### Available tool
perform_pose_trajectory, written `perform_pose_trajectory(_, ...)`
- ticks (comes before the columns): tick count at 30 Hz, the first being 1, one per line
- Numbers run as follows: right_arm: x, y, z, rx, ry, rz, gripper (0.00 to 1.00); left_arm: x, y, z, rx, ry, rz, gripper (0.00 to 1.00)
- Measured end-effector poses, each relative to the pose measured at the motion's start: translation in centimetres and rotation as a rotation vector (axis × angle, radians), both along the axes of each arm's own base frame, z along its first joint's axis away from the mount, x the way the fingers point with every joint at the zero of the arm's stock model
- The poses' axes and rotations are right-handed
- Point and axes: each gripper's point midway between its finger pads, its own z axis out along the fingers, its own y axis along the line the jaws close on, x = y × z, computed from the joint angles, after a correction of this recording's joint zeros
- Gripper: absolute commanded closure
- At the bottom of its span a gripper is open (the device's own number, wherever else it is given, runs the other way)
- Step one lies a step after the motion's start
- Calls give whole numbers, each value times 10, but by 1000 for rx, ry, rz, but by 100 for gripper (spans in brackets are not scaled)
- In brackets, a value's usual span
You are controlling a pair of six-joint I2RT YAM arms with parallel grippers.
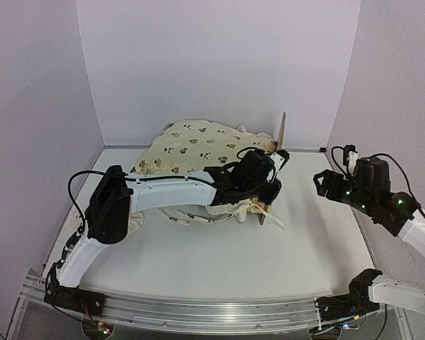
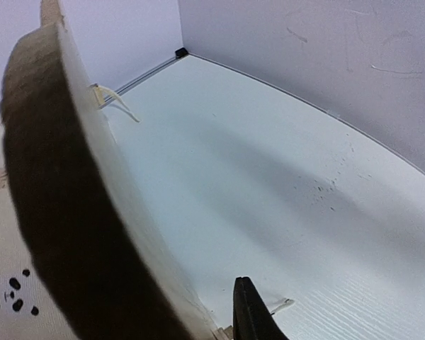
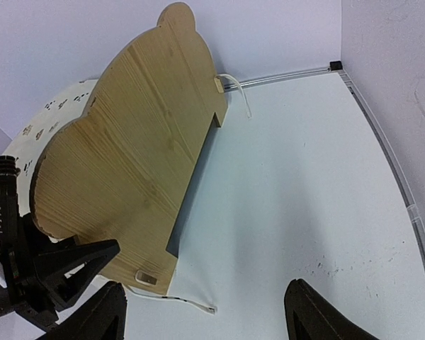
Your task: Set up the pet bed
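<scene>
Soft, even white light fills all views, leaving faint shadows on the white tabletop (image 1: 219,248). In the left wrist view the pale plywood pet bed headboard (image 2: 71,234) looms blurred at left; pale walls (image 2: 304,57) bow.

White arms (image 1: 163,193), black joints, black cables (image 1: 69,191)

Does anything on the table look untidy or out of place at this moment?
Yes. A loose cord trails onto the table.
</scene>
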Motion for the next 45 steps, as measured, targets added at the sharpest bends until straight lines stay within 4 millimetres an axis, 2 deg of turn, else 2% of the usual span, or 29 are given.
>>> perform_pose_trajectory(14,-1,0,-3,0,12,-1,22,-6,0,1,-65,26,32,87)
perform_pose_trajectory(23,-21,-17,13,13,-33,-43,22,-6,-36,3,-172,44,114,90)
perform_pose_trajectory(30,-37,-34,19,7,-53,-87,22,-30,-57,4,-236,6,116,89)
perform_pose_trajectory(32,-40,-36,19,3,-52,-94,22,-42,-65,4,-256,-4,93,82)
perform_pose_trajectory(34,-41,-38,18,-1,-48,-100,22,-57,-74,6,-265,-22,56,69)
perform_pose_trajectory(39,-42,-39,14,-13,-29,-103,20,-117,-101,13,-270,-74,-110,31)
perform_pose_trajectory(41,-41,-37,13,-15,-17,-95,19,-139,-107,10,-261,-89,-166,23)
perform_pose_trajectory(45,-36,-30,11,-22,25,-71,16,-171,-104,-8,-203,-97,-243,15)
